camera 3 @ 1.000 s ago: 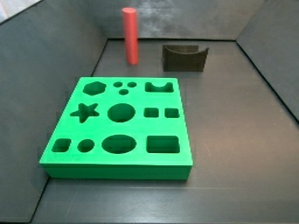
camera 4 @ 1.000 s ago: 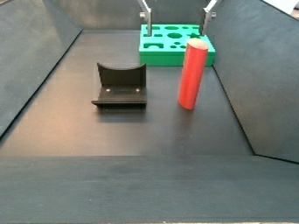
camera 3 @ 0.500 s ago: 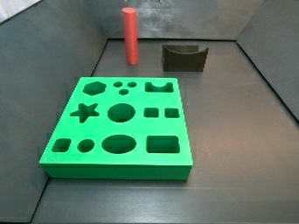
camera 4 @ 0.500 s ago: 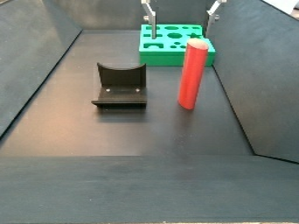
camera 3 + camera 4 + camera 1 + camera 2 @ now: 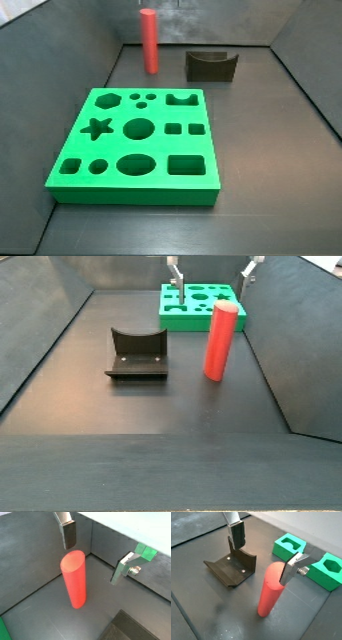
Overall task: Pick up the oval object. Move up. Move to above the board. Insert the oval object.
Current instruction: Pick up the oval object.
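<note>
Floor: we see a dark grey matte floor [image 5: 147, 406], smooth and bare between the pieces, with faint scuffs in a wrist view.
Walls: we see grey panels [image 5: 60, 60] sloping up on both sides and a back wall behind the peg in a side view.
Board: the bright green board [image 5: 136, 140] lies flat on the floor, its star, round, square and oval cut-outs all unfilled; in a side view [image 5: 194, 306] it sits at the far end, behind the peg.
Oval object: the red oval object [image 5: 150, 41] stands upright on the floor, well apart from the board, beside the fixture; we also see it in a side view [image 5: 221, 342] and in both wrist views [image 5: 74, 579] [image 5: 270, 588].
Fixture: the dark L-shaped fixture [image 5: 136, 353] stands on the floor just beside the peg, apart from it [image 5: 211, 64].
Gripper: the gripper [image 5: 95, 549] hangs above the peg with its jaws spread wide; the silver fingers [image 5: 292, 568] stand either side of the peg's top, and we see no contact with it.
In the way: nothing stands between peg and board.
</note>
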You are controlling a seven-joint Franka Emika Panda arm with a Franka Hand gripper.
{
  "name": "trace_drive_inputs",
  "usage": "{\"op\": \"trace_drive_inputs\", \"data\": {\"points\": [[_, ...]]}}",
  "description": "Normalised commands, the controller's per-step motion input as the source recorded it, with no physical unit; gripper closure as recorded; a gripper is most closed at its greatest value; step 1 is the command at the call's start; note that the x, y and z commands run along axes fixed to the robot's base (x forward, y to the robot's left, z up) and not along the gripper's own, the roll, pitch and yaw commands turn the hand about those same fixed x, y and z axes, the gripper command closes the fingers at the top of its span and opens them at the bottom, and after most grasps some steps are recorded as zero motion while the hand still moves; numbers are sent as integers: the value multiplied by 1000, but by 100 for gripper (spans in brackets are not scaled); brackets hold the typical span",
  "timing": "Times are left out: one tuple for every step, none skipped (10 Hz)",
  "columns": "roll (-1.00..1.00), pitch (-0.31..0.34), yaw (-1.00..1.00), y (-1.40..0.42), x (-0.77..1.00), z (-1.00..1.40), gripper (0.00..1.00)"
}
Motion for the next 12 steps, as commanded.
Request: {"op": "trace_drive_inputs", "data": {"points": [[3, -13, 0, -6, -260, -11, 0], [21, -9, 0, 0, -280, -26, 0], [7, -17, 14, 0, -229, -54, 0], [20, -14, 23, 0, -243, -94, 0], [0, -34, 43, 0, -149, -106, 0], [-19, -69, 43, 0, -103, -157, 0], [-43, -91, 37, 0, -137, -186, 0], [-67, -99, 37, 0, -109, -180, 0], [-121, -123, 9, 0, -20, -171, 0], [-164, -141, 0, 0, 0, -174, 0], [-191, -163, 0, 0, 0, -194, 0], [-180, -166, 0, 0, 0, -269, 0]]}}
